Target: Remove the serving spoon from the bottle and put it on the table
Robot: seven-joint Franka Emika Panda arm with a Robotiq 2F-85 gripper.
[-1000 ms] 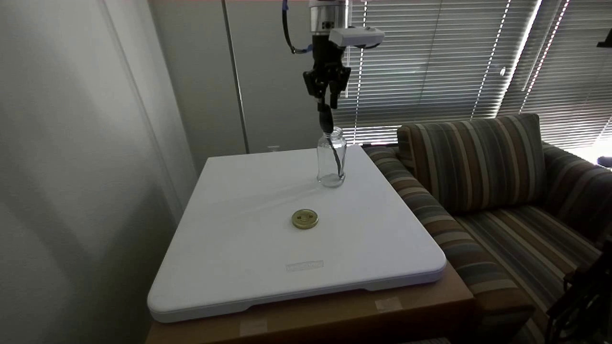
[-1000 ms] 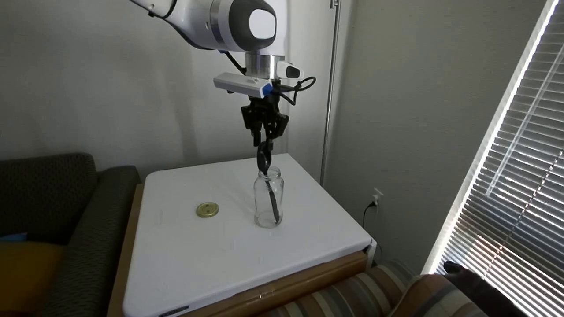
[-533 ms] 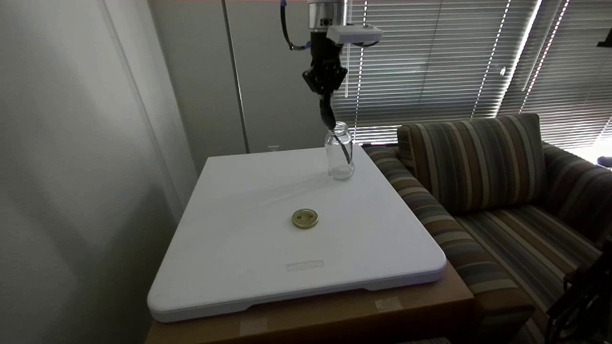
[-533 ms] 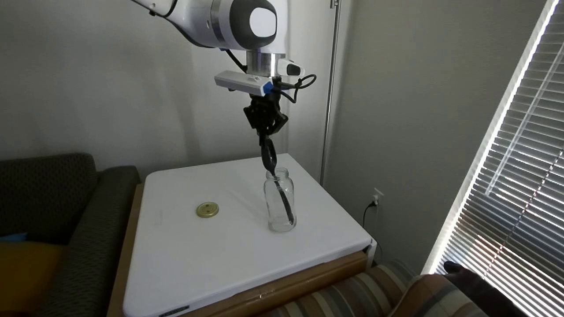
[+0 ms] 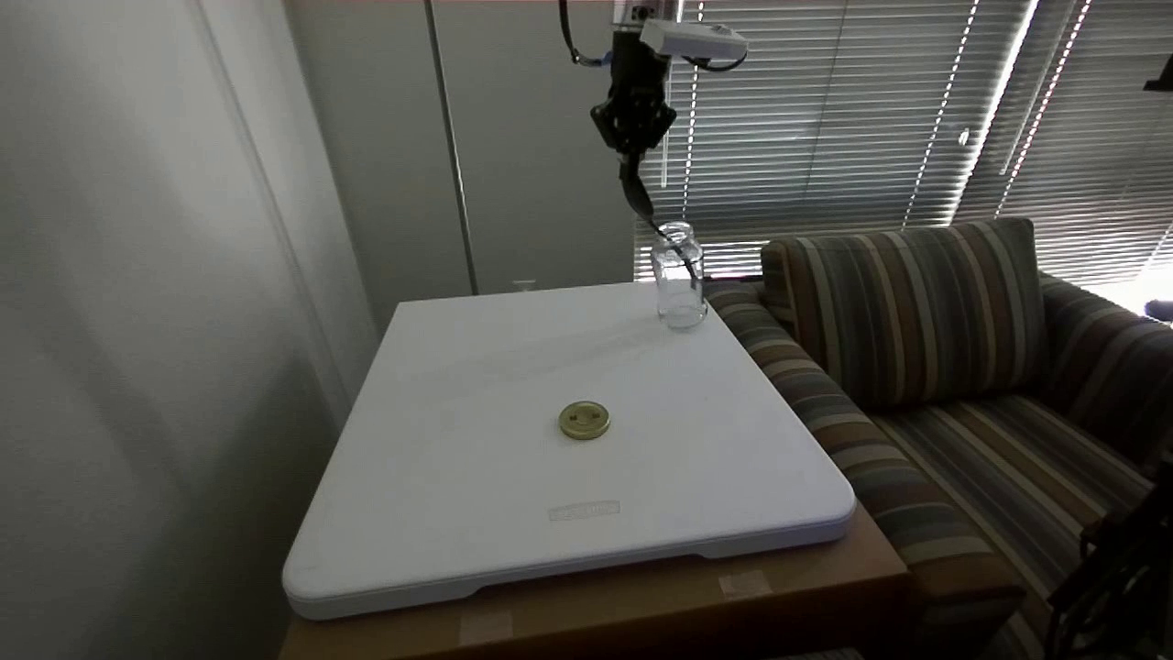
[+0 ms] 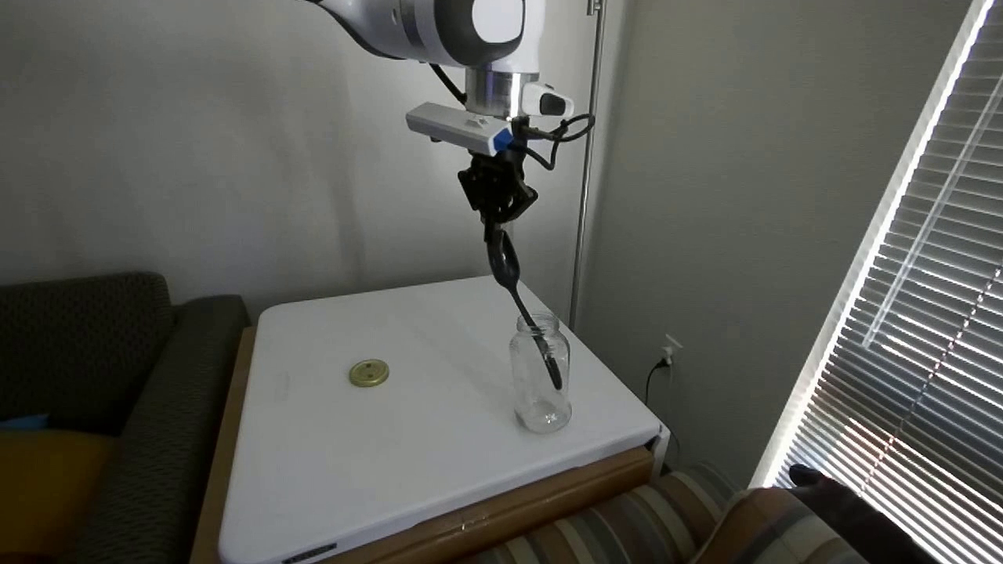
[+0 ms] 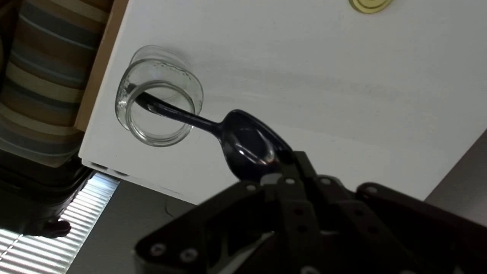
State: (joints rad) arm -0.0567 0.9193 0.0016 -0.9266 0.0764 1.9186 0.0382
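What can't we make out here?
Bowl tip of the serving spoon, wrist view: hidden by the gripper.
Handle end, wrist view: distorted through the bottle; wall contact unclear.
Gold disc, wrist view: cut off by the top edge.
Arm, both exterior views: cut off by the top edge.
Mark on the table, in an exterior view: too faint to read.

Spoon (image 7: 228,133) partly in bottle (image 6: 534,382)
In an exterior view, we see the bottle on the table (image 6: 407,439), right of the disc (image 6: 369,373).
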